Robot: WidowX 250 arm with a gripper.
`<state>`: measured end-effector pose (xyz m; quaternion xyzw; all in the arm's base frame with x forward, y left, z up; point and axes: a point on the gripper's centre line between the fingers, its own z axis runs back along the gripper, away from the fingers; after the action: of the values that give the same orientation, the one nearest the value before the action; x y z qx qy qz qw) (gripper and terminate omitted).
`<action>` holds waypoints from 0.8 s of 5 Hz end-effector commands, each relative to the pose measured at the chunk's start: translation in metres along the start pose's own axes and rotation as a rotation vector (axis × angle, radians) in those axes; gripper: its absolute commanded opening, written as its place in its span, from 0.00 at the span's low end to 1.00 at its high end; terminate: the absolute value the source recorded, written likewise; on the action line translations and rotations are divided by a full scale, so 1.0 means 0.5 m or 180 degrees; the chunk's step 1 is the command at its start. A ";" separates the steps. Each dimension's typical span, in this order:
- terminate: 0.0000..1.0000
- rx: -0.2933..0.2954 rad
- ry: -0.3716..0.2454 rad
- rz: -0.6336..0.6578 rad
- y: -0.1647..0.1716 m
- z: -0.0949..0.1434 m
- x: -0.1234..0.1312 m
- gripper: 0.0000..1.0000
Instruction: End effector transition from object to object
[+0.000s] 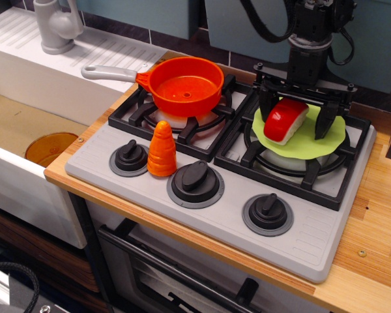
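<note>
The end effector [298, 115] hangs over the right rear burner [293, 153], its two black fingers [326, 122] spread either side of a red-and-white sushi piece [285, 121] lying on a green disc [319, 140]. Whether the fingers touch the sushi piece cannot be told. An orange pan [182, 85] sits on the left burner, and an orange cone [161, 149] stands upright by the knobs [195, 177].

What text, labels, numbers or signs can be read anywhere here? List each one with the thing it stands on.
None: no readable words, brands or numbers show.
Stove knobs: no markings visible on or around them.
Orange pan, orange cone-shaped toy, red-and-white sushi toy, pincer: plain, no print.
</note>
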<state>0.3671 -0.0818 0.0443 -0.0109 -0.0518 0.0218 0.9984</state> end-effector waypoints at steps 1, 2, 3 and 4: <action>0.00 0.0000 0.0000 0.0000 0.000 0.000 0.000 1.00; 0.00 0.0157 0.0140 0.0097 0.001 0.102 -0.012 1.00; 0.00 0.0304 0.0275 0.0116 -0.014 0.203 -0.018 1.00; 0.00 0.0428 0.0350 0.0085 -0.008 0.303 -0.037 1.00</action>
<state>0.3308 -0.0811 0.1637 0.0666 0.0472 0.0353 0.9960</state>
